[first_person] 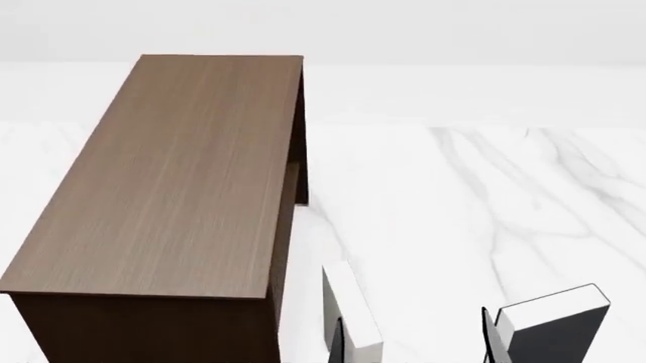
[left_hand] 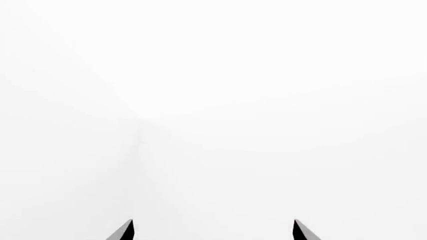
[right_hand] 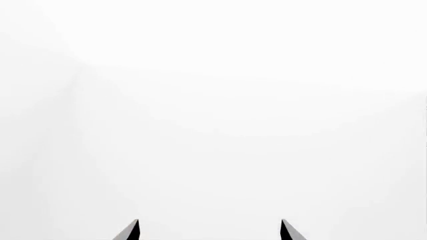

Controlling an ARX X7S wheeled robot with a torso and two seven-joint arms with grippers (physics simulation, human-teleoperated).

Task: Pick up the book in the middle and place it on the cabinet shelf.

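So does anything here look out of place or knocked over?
Nothing looks spilled or damaged. The wooden cabinet sits squarely on the marble table. Two books stand upright near the view's bottom edge: a pale one and a grey one turned at an angle. Both are cut off, so their bases are unseen.

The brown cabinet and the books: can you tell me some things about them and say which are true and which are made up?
1. The cabinet has a brown wood-grain top. True.
2. A book lies on top of the cabinet. False: its top is bare.
3. The books stand on a white marble table. True.
4. The left gripper holds a book. False: its fingers are apart with nothing between them.
5. The book with the grey cover stands at the cabinet's left. False: it is to its right.
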